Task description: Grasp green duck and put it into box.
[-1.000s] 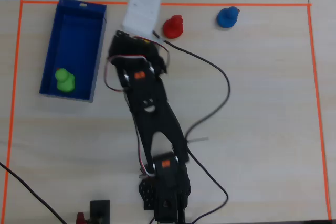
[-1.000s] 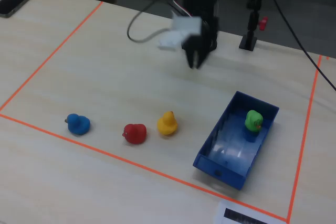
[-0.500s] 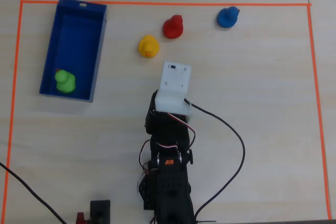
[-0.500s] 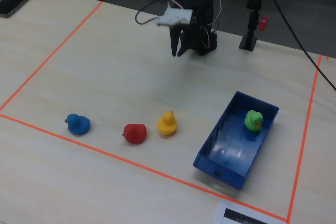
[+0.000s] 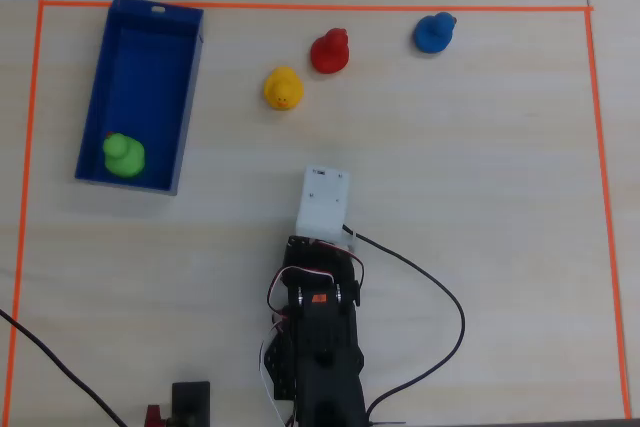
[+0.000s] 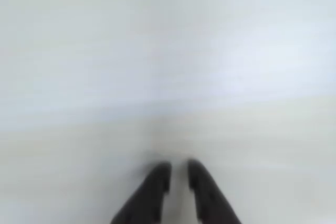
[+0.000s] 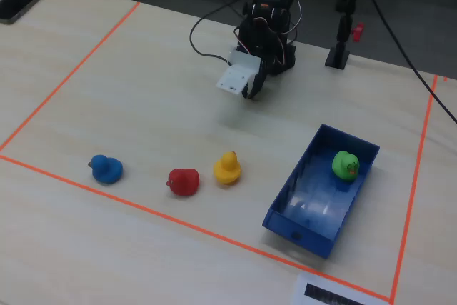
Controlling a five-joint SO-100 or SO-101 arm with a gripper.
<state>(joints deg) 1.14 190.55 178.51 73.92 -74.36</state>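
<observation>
4 rubber ducks show in the overhead view, and going left to right the first thing met is the box (image 5: pixel 193 97), a long dark blue tray lying near the left line of the orange tape (image 5: pixel 27 197) that frames the work area. The green duck (image 5: pixel 124 155) sits inside the box, at the end nearest the bottom of that view, close to the left wall. Further right, on the bare table (image 5: pixel 480 197), come the yellow duck (image 5: pixel 283 89), then the red duck (image 5: pixel 329 51) just beside it, then the blue duck (image 5: pixel 434 32) set apart toward the top right. The arm (image 5: pixel 318 337) rises from the bottom edge, well apart from all 4 ducks, with its white camera housing (image 5: pixel 323 202) pointing up the view. In the fixed view the green duck (image 7: pixel 345 165) rests at the far end of the box (image 7: pixel 285 201). In the blurred wrist view the end effector (image 6: pixel 179 176) shows 2 dark fingertips (image 6: pixel 159 178) with only a narrow slit between them, nearly pressed together and pinching nothing, over plain pale table.
</observation>
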